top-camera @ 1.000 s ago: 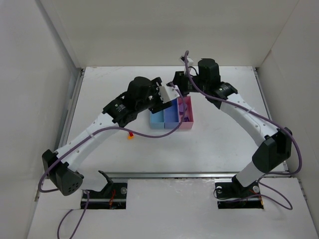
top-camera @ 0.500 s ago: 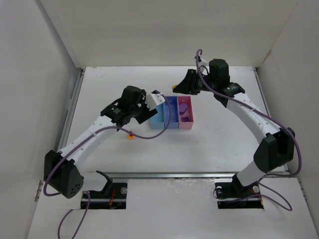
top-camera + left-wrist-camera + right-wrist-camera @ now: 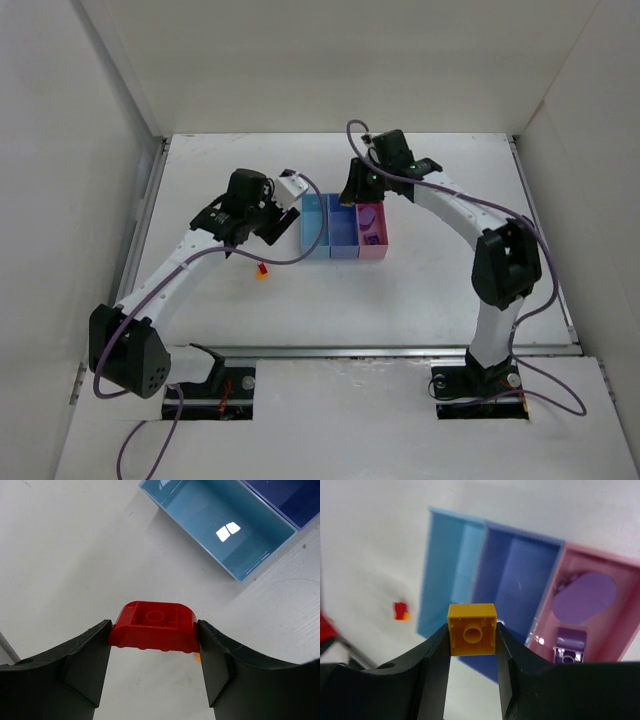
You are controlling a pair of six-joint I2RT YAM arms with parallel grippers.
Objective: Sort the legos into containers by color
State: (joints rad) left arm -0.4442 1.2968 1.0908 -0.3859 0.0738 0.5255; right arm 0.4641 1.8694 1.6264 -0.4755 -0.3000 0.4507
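White tabletop (image 3: 430, 290) w/ white walls (image 3: 330, 60) on three sides. Nearest the arm bases lies a loose red-and-orange piece (image 3: 262, 270), on the table left of the bins (image 3: 343, 240); whether it is one lego or two touching cannot be told. Next, L gripper (image 3: 154, 630), fingers clamped on the short ends of a red brick (image 3: 154, 622), held clear of the table just left of the light blue bin (image 3: 220, 525), which shows nothing inside. Beyond, three joined bins in a row: light blue, periwinkle bin (image 3: 520, 580), pink bin (image 3: 615, 625); pink already holds a purple brick (image 3: 570, 642) and a flat purple oval (image 3: 585, 597). Farthest, R gripper (image 3: 472, 632), fingers closed on a yellow-orange brick (image 3: 472, 629), hovering above the row, approx. over the periwinkle bin. Step in hand (judged): each arm delivering its brick. To do it well: give red and yellow-orange separate bins, neither of them pink; centre each brick over its bin's floor, not over a wall; lower inside the rim before parting the fingers, as small bricks may bounce out; move one arm at a time, since the bins are narrow and the grippers sit close.
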